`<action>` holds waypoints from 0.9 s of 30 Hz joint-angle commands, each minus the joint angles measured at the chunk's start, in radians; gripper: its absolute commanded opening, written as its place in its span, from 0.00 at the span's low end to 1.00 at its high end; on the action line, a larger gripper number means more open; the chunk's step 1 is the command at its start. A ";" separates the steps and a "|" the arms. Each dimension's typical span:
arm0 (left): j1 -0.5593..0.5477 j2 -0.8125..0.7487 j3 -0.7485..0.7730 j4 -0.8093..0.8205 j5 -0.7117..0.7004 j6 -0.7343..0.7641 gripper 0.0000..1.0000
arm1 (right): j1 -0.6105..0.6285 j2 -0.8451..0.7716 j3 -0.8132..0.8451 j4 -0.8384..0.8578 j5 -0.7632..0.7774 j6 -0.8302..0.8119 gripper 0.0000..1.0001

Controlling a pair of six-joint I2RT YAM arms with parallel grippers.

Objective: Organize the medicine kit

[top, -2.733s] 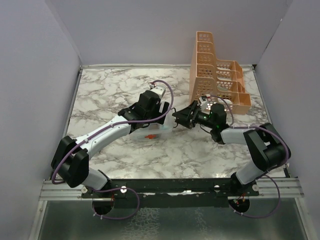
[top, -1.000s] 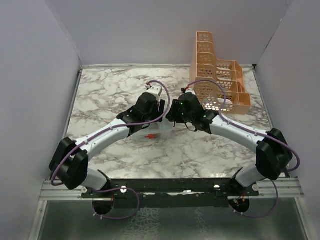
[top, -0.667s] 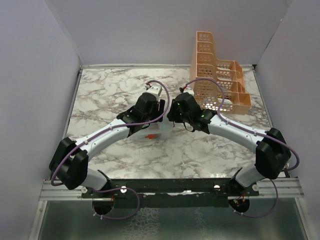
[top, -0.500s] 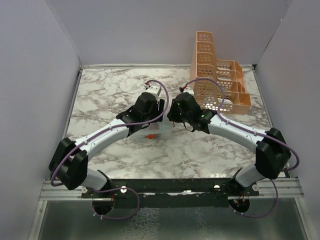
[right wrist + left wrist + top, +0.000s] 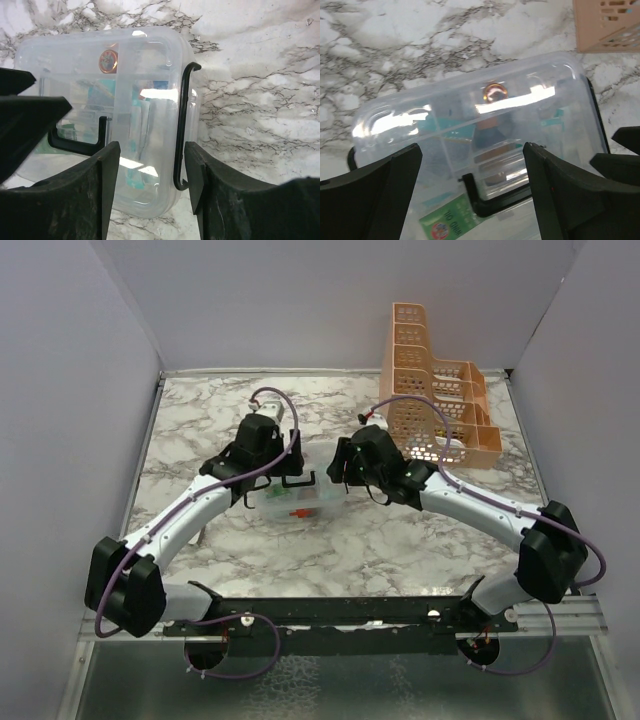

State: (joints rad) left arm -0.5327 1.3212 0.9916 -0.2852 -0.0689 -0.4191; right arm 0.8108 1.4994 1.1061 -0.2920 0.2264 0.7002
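At the middle of the counter, at 8 o'clock from the orange rack, medicine kit just beneath left gripper at its 10 o'clock, spread wide, empty, and right gripper at 2 o'clock, parted, empty, above a black side clip.

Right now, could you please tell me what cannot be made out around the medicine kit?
Left wrist view: glare blurs what lies inside the medicine kit.
Top view: the left arm and right arm cover the kit's ends.
Left wrist view: the orange rack is cut off by the top right corner.
Wrist views: whether the left gripper or right gripper touches the kit.
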 commanded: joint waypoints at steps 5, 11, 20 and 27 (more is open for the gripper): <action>0.164 -0.131 -0.022 -0.087 -0.040 -0.053 0.99 | 0.007 -0.033 0.047 -0.028 -0.002 -0.020 0.59; 0.344 -0.228 -0.133 -0.032 0.057 -0.130 0.99 | 0.007 -0.040 0.045 -0.026 -0.014 -0.033 0.59; 0.597 -0.250 -0.360 0.249 0.516 -0.297 0.99 | 0.007 -0.013 0.079 -0.050 0.027 -0.103 0.61; 0.635 -0.253 -0.488 0.389 0.647 -0.377 0.99 | 0.008 0.018 0.134 -0.073 0.022 -0.170 0.67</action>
State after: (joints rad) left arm 0.0887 1.0813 0.5568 -0.0502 0.4259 -0.7238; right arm 0.8108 1.4979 1.1954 -0.3492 0.2424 0.5903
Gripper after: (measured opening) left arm 0.991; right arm 0.660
